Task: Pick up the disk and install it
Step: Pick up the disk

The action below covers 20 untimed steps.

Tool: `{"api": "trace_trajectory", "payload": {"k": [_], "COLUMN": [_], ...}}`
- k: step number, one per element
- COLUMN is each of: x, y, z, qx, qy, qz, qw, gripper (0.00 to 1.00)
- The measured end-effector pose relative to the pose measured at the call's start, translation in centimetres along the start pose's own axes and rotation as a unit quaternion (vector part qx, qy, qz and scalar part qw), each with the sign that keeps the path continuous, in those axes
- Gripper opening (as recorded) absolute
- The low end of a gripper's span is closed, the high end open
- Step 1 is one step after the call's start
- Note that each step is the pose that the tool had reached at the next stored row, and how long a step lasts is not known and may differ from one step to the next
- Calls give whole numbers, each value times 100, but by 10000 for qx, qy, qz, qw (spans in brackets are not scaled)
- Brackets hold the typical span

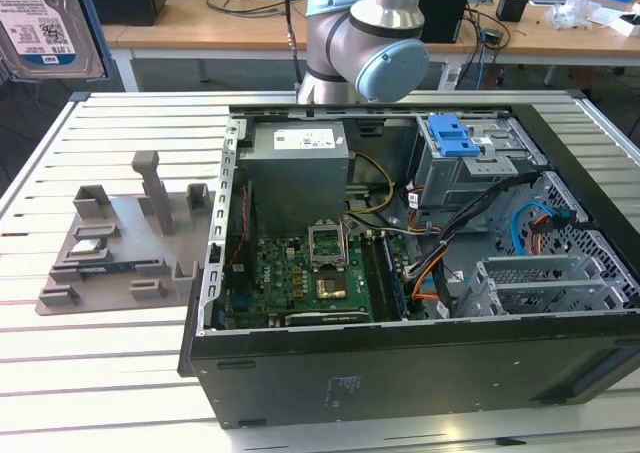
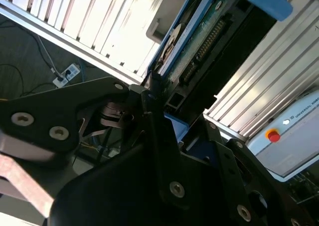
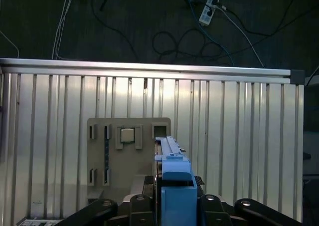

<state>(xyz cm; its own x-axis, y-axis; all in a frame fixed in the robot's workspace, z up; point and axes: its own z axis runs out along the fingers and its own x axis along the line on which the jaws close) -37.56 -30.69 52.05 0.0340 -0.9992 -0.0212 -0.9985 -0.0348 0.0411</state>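
While clamped by the gripper (image 2: 155, 86), jaws tight on the disk (image 2: 199, 41), hangs edge-on above the grey fixture (image 3: 129, 166) on the slatted table (image 3: 239, 136), well apart from the open computer case (image 1: 400, 373) at the exterior view's right.

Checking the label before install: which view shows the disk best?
Exterior view: the disk shows its labelled face, cropped at the corner. First wrist view shows it edge-on; second wrist view, its circuit-board side.
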Motion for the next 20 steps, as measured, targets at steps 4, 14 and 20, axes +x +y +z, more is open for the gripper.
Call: {"api": "trace_trajectory", "payload": {"k": [4,14,20], "x": [-1,8,20], "y": [1,-256,-595], "z": [-27,-38,-52], "qx": [0,-2,-13], "qy": [-4,-4,-5], "qz": [0,0,0], "qw": [10000,10000,10000], "gripper": [37,37,37]}}
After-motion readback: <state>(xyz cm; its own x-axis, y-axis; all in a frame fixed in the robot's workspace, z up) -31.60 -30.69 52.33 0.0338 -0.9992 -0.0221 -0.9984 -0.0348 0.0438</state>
